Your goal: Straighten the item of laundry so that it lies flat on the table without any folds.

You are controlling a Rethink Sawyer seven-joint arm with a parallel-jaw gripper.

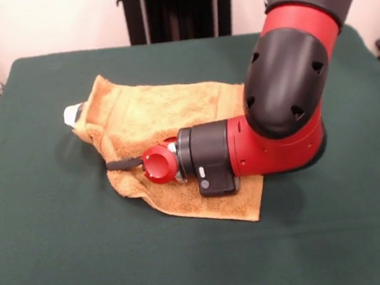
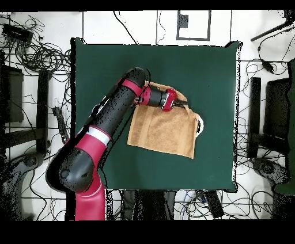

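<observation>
My gripper (image 1: 114, 165) lies low over the towel (image 1: 167, 117), near its rumpled edge; I cannot tell whether it grips the cloth. The towel sits on the table (image 1: 52, 252), one end bunched by a white tag (image 1: 73, 114). From overhead, its other end (image 2: 161, 135) lies flat.

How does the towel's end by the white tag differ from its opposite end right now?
On the towel, the end by the white tag is bunched and raised, its edge folded over; the opposite end lies flat on the table. The gripper sits low at the tag end; the opposite end is partly hidden under the arm. Both are orange-tan terry.
</observation>
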